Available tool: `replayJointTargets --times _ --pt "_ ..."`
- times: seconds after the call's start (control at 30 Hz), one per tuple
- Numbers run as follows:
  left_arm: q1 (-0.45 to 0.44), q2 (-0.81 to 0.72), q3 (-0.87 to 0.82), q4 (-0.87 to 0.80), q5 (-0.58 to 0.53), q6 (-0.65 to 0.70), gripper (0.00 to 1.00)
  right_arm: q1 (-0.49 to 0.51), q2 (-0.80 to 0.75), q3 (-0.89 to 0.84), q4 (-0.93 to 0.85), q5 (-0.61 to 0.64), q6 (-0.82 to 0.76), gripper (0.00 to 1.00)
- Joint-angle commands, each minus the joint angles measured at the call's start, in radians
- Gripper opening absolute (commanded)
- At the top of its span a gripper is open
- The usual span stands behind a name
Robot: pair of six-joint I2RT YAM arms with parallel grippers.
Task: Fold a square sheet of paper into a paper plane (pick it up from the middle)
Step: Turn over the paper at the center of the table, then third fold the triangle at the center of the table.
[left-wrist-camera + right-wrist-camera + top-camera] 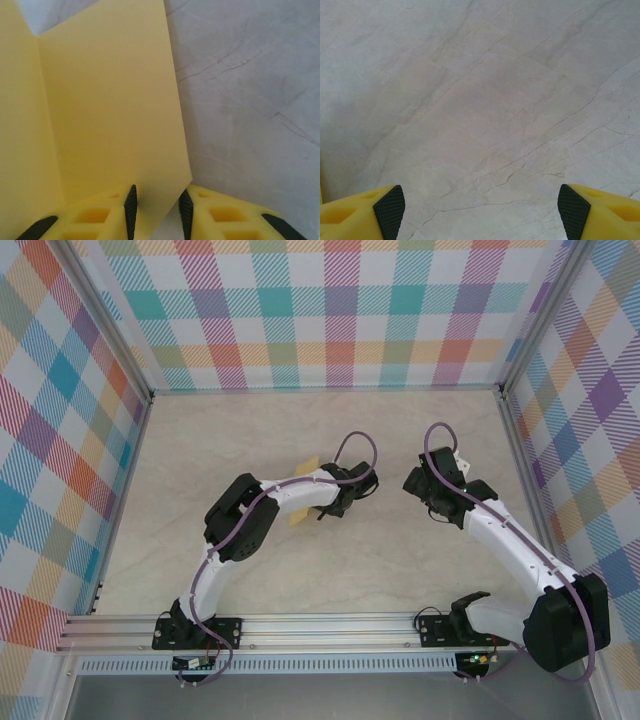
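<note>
Yellow square sheet of paper (110,110) lies on desk (250,100) under left claw (158,212), jaws part-open w/ paper's corner loose between, not pinched. Right claw (480,210) wide open, empty. Prob. best: lift clear w/o dragging sheet, re-grip square to crease. Count: 1 sheet, 1 crease, 2 claws.

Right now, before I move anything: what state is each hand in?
Left hand: partly open, the yellow paper edge lies in the gap, not pinched.
Right hand: wide open, holding nothing, over the table.
</note>
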Motion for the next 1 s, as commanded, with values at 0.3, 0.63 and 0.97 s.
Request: replayJointTargets --times 0.3,0.63,0.97 --pt "0.136 -0.504 -0.228 0.229 0.506 -0.149 0.58 -0.039 0.093 0.008 0.178 -0.398 -0.132 0.83" --pt "0.387 -0.610 -0.545 0.455 0.706 -0.292 0.61 0.040 0.377 0.066 0.403 -0.857 -0.085 0.82" --pt "0.421 -0.384 -0.489 0.574 0.814 -0.258 0.35 0.105 0.500 0.127 0.391 -0.826 -0.063 0.79"
